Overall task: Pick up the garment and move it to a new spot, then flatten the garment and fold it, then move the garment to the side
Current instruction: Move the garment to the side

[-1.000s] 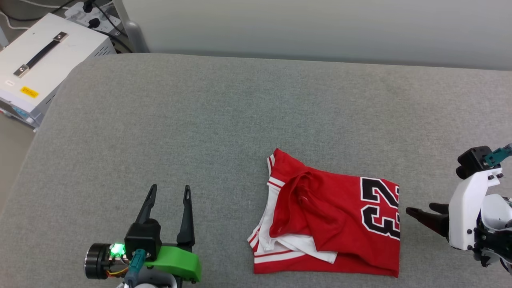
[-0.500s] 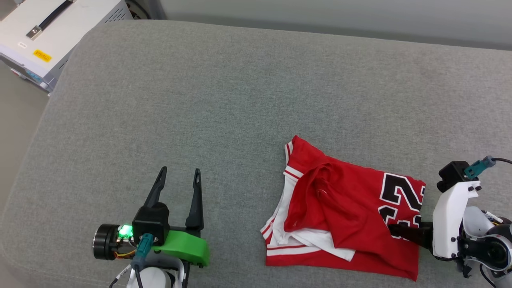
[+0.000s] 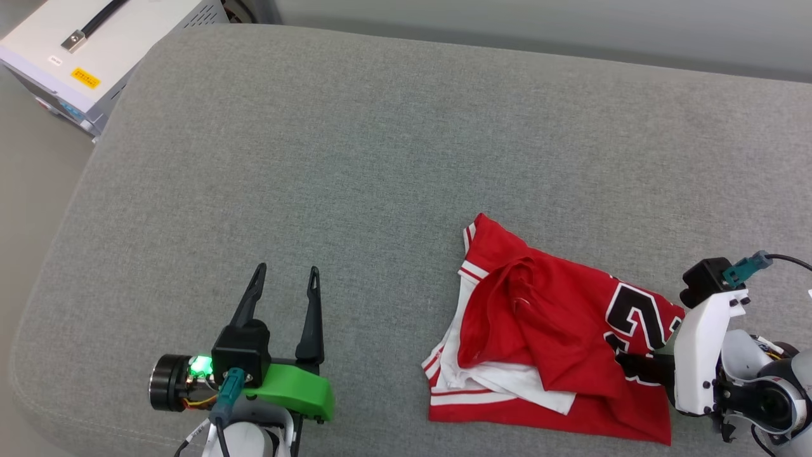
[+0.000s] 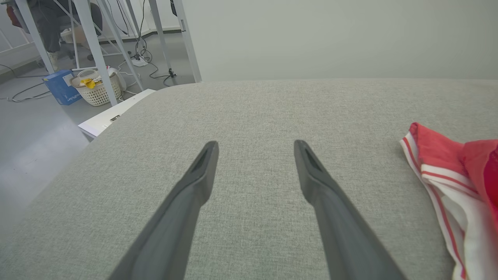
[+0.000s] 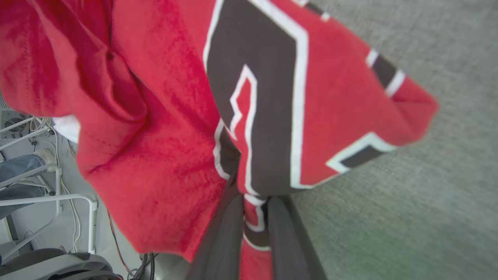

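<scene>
I have the right gripper point(image 5: 256, 201) pinched narrow on the shirt point(image 3: 552, 343) at its numbered edge, lower right of the head view, so I can lift it. The left gripper point(image 3: 285, 279) waits wide open, lower left, clear of the cloth.

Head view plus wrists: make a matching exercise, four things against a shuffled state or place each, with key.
Things:
1. left end effector
2. right end effector
3. garment
4. box

States or places:
A. bunched, black number showing
B. open, over bare pad
C. beyond the pad's far left corner
D. shut on red cloth

Pairs: 1-B, 2-D, 3-A, 4-C
</scene>
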